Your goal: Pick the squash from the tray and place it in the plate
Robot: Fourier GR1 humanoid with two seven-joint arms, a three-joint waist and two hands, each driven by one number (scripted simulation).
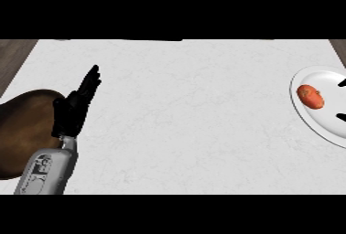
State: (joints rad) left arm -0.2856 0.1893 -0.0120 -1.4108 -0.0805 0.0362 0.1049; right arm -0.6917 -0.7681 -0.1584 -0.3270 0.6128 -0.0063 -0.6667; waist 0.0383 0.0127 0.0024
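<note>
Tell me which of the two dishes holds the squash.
The white plate at the right edge holds the orange squash; the brown tray at the left shows nothing on it.

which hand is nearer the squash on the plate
Right. Its fingertips show at the view's right edge, just beside the squash on the plate. The left hand rests far across the counter, by the tray.
</note>
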